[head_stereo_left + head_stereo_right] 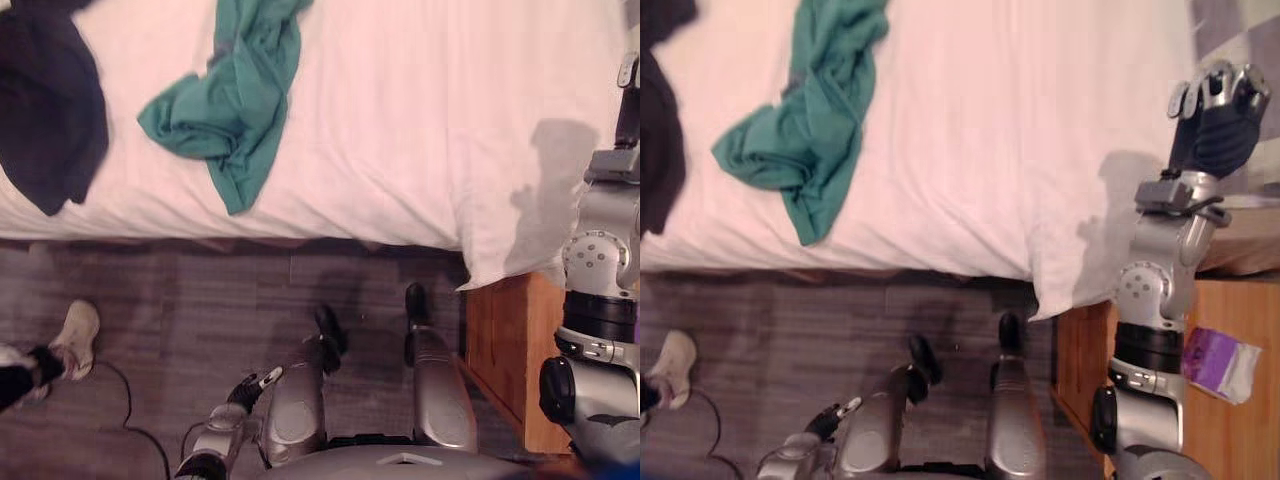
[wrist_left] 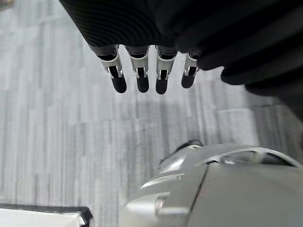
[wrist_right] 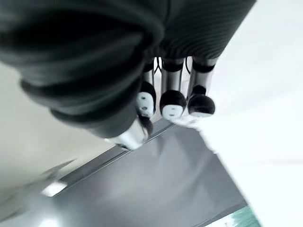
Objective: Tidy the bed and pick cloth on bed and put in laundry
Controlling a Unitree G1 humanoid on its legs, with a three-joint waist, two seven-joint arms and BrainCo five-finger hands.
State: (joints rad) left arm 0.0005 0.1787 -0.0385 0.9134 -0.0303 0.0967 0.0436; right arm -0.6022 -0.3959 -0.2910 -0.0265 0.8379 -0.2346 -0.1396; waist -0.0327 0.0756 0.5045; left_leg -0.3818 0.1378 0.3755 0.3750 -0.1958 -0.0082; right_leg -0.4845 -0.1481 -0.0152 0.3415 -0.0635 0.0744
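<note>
At the far left a person's pale shoe (image 1: pixel 78 338) stands on the grey wood-look floor (image 1: pixel 200 300), near the bed (image 1: pixel 420 110). On the white bedding, a dark navy garment (image 1: pixel 45 110) lies at the left edge, and just right of it a crumpled teal shirt (image 1: pixel 230 110) trails toward the near edge, apart from both hands. The left hand (image 2: pixel 161 75) hangs low over the floor, its fingers straight and side by side, holding nothing. At the right, the right hand (image 1: pixel 1215 110) is raised above the bed's right edge, its fingers curled closed and empty. Below it, a purple packet (image 1: pixel 1222 363) rests on a wooden bedside cabinet (image 1: pixel 1240 440).
</note>
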